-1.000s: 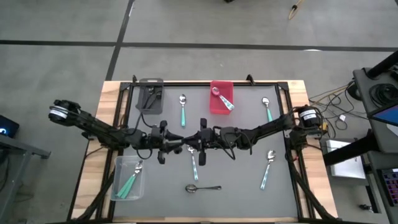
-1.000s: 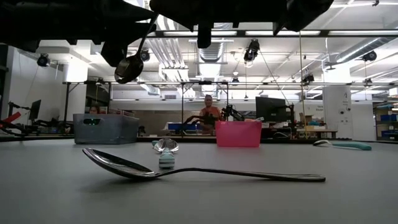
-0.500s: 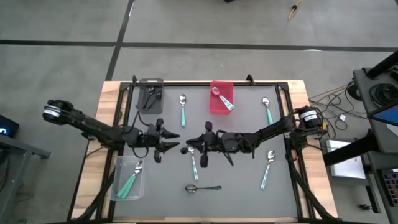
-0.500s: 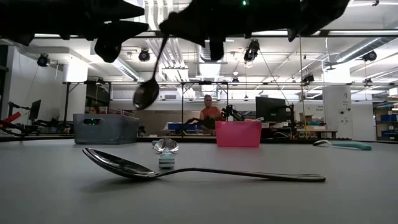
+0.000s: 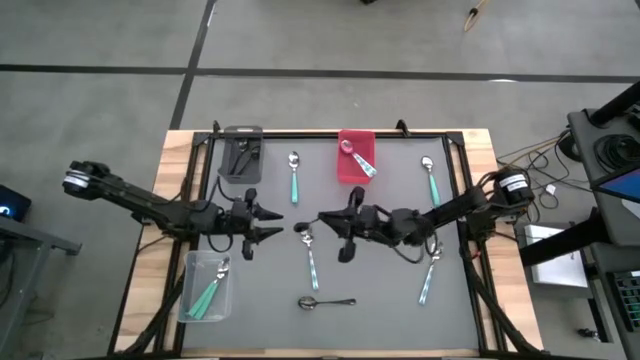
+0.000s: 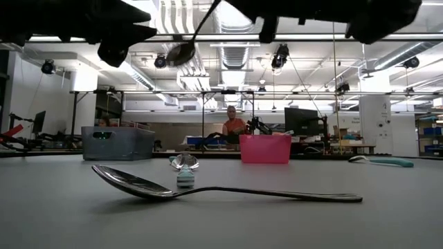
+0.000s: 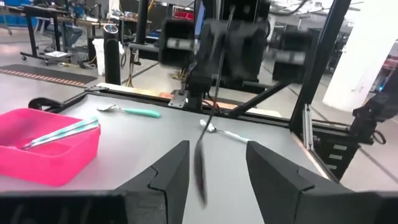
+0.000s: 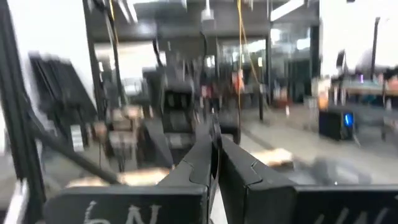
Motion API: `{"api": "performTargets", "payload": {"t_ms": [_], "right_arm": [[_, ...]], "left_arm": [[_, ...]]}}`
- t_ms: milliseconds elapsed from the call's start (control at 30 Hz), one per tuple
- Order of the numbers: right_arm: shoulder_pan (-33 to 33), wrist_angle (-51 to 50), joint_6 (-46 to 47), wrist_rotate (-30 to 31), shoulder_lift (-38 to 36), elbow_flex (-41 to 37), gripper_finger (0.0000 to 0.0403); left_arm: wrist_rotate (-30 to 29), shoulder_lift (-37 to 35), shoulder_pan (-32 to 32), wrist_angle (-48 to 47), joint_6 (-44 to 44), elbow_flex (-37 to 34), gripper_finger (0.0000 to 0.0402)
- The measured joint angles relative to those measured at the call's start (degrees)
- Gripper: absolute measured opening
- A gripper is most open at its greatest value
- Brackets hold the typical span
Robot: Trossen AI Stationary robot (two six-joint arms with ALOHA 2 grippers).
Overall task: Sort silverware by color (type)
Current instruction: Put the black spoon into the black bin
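A dark spoon [image 6: 180,52] hangs in the air over the middle of the table, with my right gripper [image 5: 322,222] shut on it. Its bowl [image 7: 199,169] points toward my left gripper [image 5: 270,227], which stands open a little to the left and touches nothing. Teal-handled spoons lie flat on the grey mat: one under the grippers [image 5: 311,260], one at the far middle [image 5: 294,176], one at the far right [image 5: 430,176], one at the near right [image 5: 430,272]. An all-metal spoon [image 5: 327,302] lies near the front edge, resting on its bowl and handle tip. My right gripper pinches the dark spoon's handle [image 6: 211,12] near its free end between its two shut fingers. The fingers come about level from the table's right side and lie along the spoon. The spoon is lifted clear and slants down from the fingers, bowl [image 6: 178,52] lowest.
A grey bin [image 5: 241,152] with dark spoons stands at the far left. A red bin [image 5: 355,160] with teal spoons is at the far middle, and a clear bin [image 5: 208,287] with teal spoons at the near left. A person sits in the room beyond the table.
My left gripper has opened a little more and barely moved. My right gripper has pulled toward the right edge with the spoon and tipped up. The spoon's bowl first dipped, then swung up higher.
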Motion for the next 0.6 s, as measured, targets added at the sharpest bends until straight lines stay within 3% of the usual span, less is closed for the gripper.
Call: {"api": "performTargets", "payload": {"t_ms": [200, 600], "right_arm": [[1.59, 13.60, -4.66, -0.10, 1.94, -3.09, 0.0008], [1.82, 13.56, -4.89, -0.30, 2.08, -3.08, 0.0008]], "left_arm": [[0.02, 3.34, -0.25, 0.03, 0.40, -0.57, 0.0140], [-0.06, 15.64, -0.20, 17.37, 2.27, -0.72, 0.0169]]}}
